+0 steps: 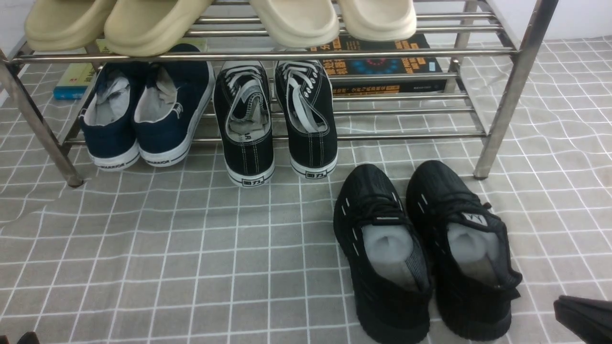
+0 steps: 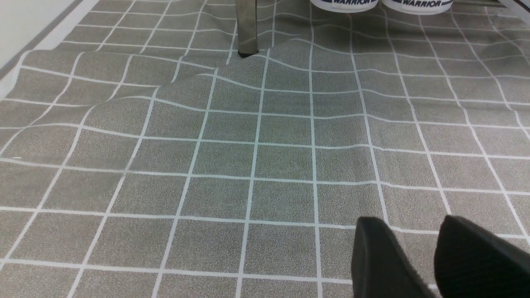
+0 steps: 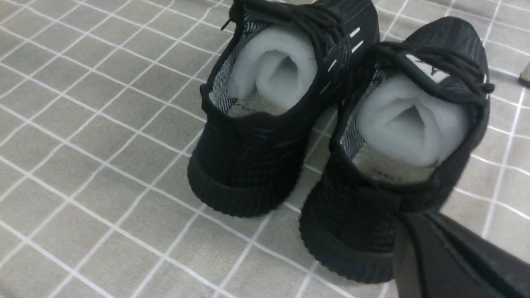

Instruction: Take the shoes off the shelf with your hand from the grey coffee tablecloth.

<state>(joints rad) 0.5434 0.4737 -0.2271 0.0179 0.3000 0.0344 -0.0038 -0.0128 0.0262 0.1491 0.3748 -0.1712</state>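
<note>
The two all-black knit shoes stand side by side on the grey coffee tablecloth (image 1: 191,248), in front of the shelf (image 1: 267,56), heels toward me: one on the left (image 1: 368,200), one on the right (image 1: 444,191). Both show grey-white stuffing. In the right wrist view they take up the middle and right of the frame (image 3: 248,165) (image 3: 356,215). My right gripper (image 1: 562,303) sits low at the right, to the right of the right shoe's heel, looks shut and holds nothing (image 3: 408,225). My left gripper (image 2: 410,221) is open and empty over bare cloth at the left.
On the shelf's lower tier are navy white-soled shoes (image 1: 158,110), black canvas sneakers with white laces (image 1: 306,114) and a book (image 1: 382,67). Beige slippers (image 1: 143,24) sit on the top tier. A shelf leg (image 1: 502,119) stands just right of the right black shoe's toe.
</note>
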